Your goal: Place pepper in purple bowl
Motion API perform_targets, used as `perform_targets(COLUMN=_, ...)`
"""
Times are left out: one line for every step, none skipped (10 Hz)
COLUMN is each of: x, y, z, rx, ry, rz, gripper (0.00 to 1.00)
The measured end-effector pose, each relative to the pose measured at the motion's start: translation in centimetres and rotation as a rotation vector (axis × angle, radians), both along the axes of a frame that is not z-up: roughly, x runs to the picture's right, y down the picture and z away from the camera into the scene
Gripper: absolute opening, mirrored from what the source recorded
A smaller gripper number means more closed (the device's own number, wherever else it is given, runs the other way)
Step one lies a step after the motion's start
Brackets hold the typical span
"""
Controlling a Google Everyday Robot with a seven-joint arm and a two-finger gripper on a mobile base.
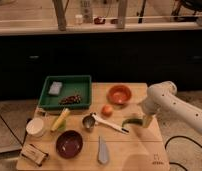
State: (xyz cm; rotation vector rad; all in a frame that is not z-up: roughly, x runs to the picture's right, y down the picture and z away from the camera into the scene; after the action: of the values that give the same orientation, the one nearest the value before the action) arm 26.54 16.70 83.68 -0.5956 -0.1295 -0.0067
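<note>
The green pepper (130, 121) lies on the wooden table (134, 150) at its right side, curved and glossy. My gripper (145, 121) hangs from the white arm right beside the pepper's right end, low over the table. The purple bowl (69, 144) stands near the table's front left, empty and shiny inside, far from the gripper.
An orange bowl (118, 94) sits at the back, a round orange fruit (107, 110) in front of it. A metal cup (88, 121) with a white utensil (110, 123), a corn cob (60, 119), a green tray (67, 92), a white cup (35, 127), a grey utensil (103, 150) and a snack bar (34, 154) lie around.
</note>
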Motion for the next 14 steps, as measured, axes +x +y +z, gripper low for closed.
perform_targets(x=-0.01, y=0.03, z=0.08, rx=-0.003, ry=-0.005, rz=0.004, gripper=0.80)
perform_targets(x=-0.04, y=0.03, z=0.14, rx=-0.004, ry=-0.008, rz=0.006, gripper=0.80)
perform_targets(x=-0.03, y=0.05, z=0.15, rx=-0.006, ry=-0.010, rz=0.008, gripper=0.80)
perform_targets(x=-0.01, y=0.10, z=0.18, rx=-0.009, ry=-0.012, rz=0.010, gripper=0.80)
perform_targets(x=-0.03, y=0.13, z=0.22, rx=-0.011, ry=-0.016, rz=0.012, gripper=0.80)
perform_targets(x=-0.06, y=0.14, z=0.31, rx=-0.013, ry=-0.019, rz=0.013, gripper=0.80)
perform_targets(x=-0.11, y=0.17, z=0.39, rx=-0.015, ry=-0.023, rz=0.015, gripper=0.80)
perform_targets(x=-0.15, y=0.19, z=0.46, rx=-0.018, ry=-0.026, rz=0.015, gripper=0.80)
perform_targets(x=-0.16, y=0.23, z=0.49, rx=-0.020, ry=-0.029, rz=0.016, gripper=0.80)
perform_targets(x=-0.17, y=0.25, z=0.54, rx=-0.022, ry=-0.032, rz=0.018, gripper=0.80)
perform_targets(x=-0.21, y=0.26, z=0.59, rx=-0.024, ry=-0.036, rz=0.019, gripper=0.80)
perform_targets(x=-0.23, y=0.28, z=0.64, rx=-0.025, ry=-0.038, rz=0.019, gripper=0.80)
perform_targets(x=-0.27, y=0.28, z=0.71, rx=-0.027, ry=-0.042, rz=0.020, gripper=0.80)
perform_targets(x=-0.28, y=0.35, z=0.73, rx=-0.031, ry=-0.045, rz=0.020, gripper=0.80)
